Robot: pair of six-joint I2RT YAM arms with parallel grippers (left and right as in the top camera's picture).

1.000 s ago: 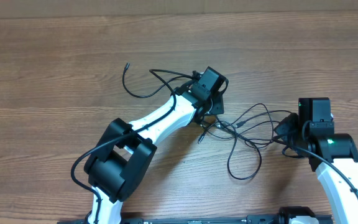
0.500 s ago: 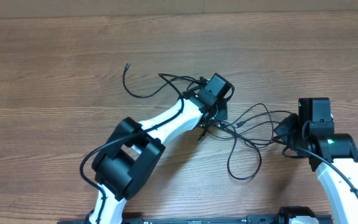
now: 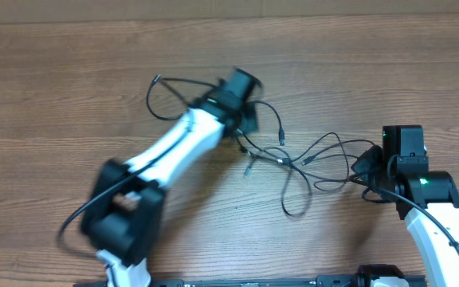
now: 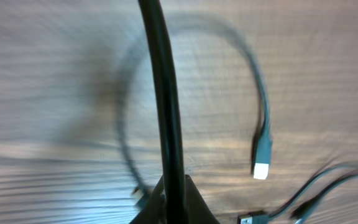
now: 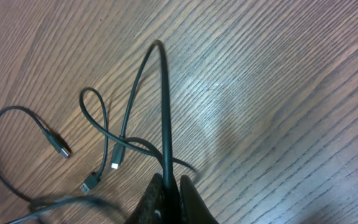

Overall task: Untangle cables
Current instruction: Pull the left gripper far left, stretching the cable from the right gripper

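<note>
Several thin black cables lie tangled on the wooden table between the two arms. One strand loops out to the far left and ends in a small plug. My left gripper is shut on one cable, which runs straight up from between its fingertips; the left arm is motion-blurred. A silver-tipped plug lies to its right. At the tangle's right end, my right gripper is shut on another cable, with several plug ends to its left.
The wooden table stretches out on all sides. The left arm's white links cross the table's left centre. The right arm's base stands at the lower right.
My left gripper has shut on a cable and swung left and away, dragging the tangle leftward and stretching it. The right gripper has stayed still, shut on its cable.
</note>
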